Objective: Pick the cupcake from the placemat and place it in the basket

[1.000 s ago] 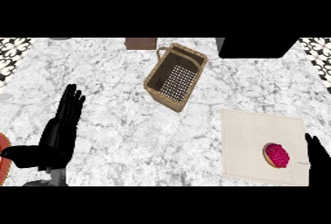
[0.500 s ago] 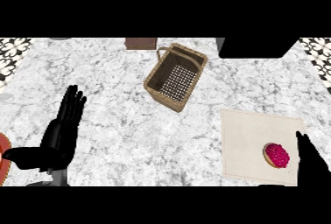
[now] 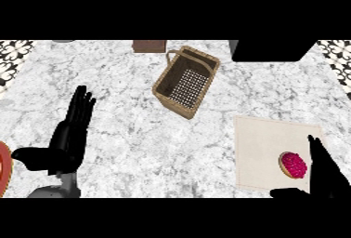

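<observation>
**Cupcake on the placemat, right hand open beside it**

Grey-white marbled counter (image 3: 137,139) across the whole view, with black-and-white patterned tiling (image 3: 14,56) at the upper left and upper right corners. Along the top edge, a small brown block (image 3: 149,45) left of centre and a large black box (image 3: 267,50) toward the upper right.

Woven basket (image 3: 187,82) in the upper middle of the frame, set on a diagonal, open side up, mesh bottom in plain sight, a thin handle at its upper end.

Beige placemat (image 3: 264,144) flat at the lower right, well apart from the basket. Cupcake (image 3: 293,164) with a deep pink top on the placemat, near its right edge and toward its lower end.

Right hand (image 3: 326,174) in the lower right corner, just right of the cupcake and overlapping the placemat's right edge. Fingers straight and pointing up the frame, thumb spread to the left below the cupcake; open, with hold of nothing. Cannot tell whether touching the cupcake's side or just clear of it.

Left hand (image 3: 68,135) at the left of the frame, resting open, fingers straight and pointing up, thumb out toward the left edge, nothing in it, well apart from basket and placemat. Grey forearm (image 3: 49,191) below it at the lower left. Curved orange-red rim (image 3: 7,167) cut off by the left edge, just beside the thumb.
</observation>
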`<action>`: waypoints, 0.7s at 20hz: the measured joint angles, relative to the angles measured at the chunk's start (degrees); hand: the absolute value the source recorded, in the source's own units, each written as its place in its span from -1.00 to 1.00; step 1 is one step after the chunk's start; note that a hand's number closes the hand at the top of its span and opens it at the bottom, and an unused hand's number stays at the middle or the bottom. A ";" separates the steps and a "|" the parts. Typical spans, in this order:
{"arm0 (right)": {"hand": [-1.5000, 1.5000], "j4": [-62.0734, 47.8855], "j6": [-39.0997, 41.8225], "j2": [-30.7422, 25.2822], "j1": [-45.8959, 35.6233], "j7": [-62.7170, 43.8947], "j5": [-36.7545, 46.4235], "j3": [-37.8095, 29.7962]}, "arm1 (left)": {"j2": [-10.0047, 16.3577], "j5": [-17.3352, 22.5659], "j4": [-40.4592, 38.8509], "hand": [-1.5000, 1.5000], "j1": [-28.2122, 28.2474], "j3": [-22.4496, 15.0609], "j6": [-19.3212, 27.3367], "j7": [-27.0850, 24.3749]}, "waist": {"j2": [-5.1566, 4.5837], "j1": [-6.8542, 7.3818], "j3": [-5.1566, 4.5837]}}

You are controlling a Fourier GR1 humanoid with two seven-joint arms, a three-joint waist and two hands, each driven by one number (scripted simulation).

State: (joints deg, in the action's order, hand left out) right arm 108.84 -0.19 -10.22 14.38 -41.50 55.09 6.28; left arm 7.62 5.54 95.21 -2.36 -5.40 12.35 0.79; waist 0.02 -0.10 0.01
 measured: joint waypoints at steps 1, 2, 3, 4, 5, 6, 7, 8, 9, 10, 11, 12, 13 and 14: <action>-1.00 0.30 0.73 0.10 -0.46 -0.30 -0.18 -0.28 | -0.52 -0.64 0.49 0.00 1.08 -0.48 0.18 -0.61 | 0.01 0.03 0.00; -1.00 -0.57 0.45 0.38 -0.45 0.20 0.10 -0.22 | -0.41 -0.57 0.70 0.00 1.39 -0.03 -0.19 -0.64 | 0.02 0.04 -0.03; -1.00 -0.40 0.35 0.48 0.20 0.74 0.11 -0.30 | -0.91 -0.84 0.45 0.00 1.47 -0.19 -0.28 -0.86 | 0.01 0.02 -0.01; -1.00 -0.63 0.17 0.89 0.23 0.91 0.39 -0.21 | -0.77 -0.76 -0.05 0.00 1.03 0.37 -0.85 -0.82 | 0.01 0.00 -0.02; -1.00 -2.18 -0.16 0.73 -0.46 1.81 0.08 -1.01 | -0.62 -0.67 1.14 0.00 1.87 0.34 -1.27 -0.37 | 0.02 0.06 -0.02; -1.00 -2.76 -0.76 0.88 0.06 2.81 0.02 -1.15 | -0.94 -1.17 1.41 0.00 2.18 0.17 -1.16 -0.39 | 0.02 0.05 -0.02; -1.00 -3.29 -1.03 0.99 0.26 3.47 -0.06 -1.46 | -0.86 -0.93 1.09 0.00 2.02 0.65 -1.76 -0.33 | 0.02 0.03 -0.01; -1.00 -3.79 -1.01 1.05 0.02 3.91 -0.18 -1.88 | -1.19 -1.26 1.38 0.00 2.10 0.70 -1.69 -0.34 | 0.01 0.03 -0.01; -1.00 -4.32 -1.25 1.73 -0.32 3.52 0.53 -1.47 | -1.10 -1.25 1.87 0.00 2.38 1.00 -1.92 0.05 | 0.02 0.04 -0.01; -1.00 -5.45 -1.79 1.70 -0.45 4.37 0.37 -2.05 | -0.93 -0.94 1.62 0.00 2.30 1.56 -2.53 0.00 | 0.02 0.05 -0.01; -1.00 -6.45 -2.71 2.09 -0.18 5.04 0.66 -2.03 | -1.47 -1.42 1.17 0.00 2.10 1.36 -2.27 -0.24 | 0.01 0.03 -0.02; -1.00 -7.56 -3.09 2.26 -0.95 5.40 0.56 -2.51 | -1.72 -1.81 0.87 0.00 1.10 1.51 -1.95 0.33 | 0.00 0.02 -0.01; -1.00 -8.02 -3.38 2.14 -0.84 6.13 0.33 -2.97 | -1.76 -1.68 1.09 0.00 2.07 1.73 -2.38 -0.50 | 0.00 0.04 0.00; -1.00 -8.64 -3.86 2.17 -0.68 6.81 0.25 -3.36 | -1.71 -1.69 0.81 0.00 1.25 2.20 -2.50 -0.02 | 0.01 0.02 -0.01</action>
State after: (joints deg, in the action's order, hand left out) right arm 100.20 -4.06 -8.05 13.70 -34.69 55.34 2.93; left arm 5.91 3.85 96.01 -1.11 -3.20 9.86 0.76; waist 0.02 -0.08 0.00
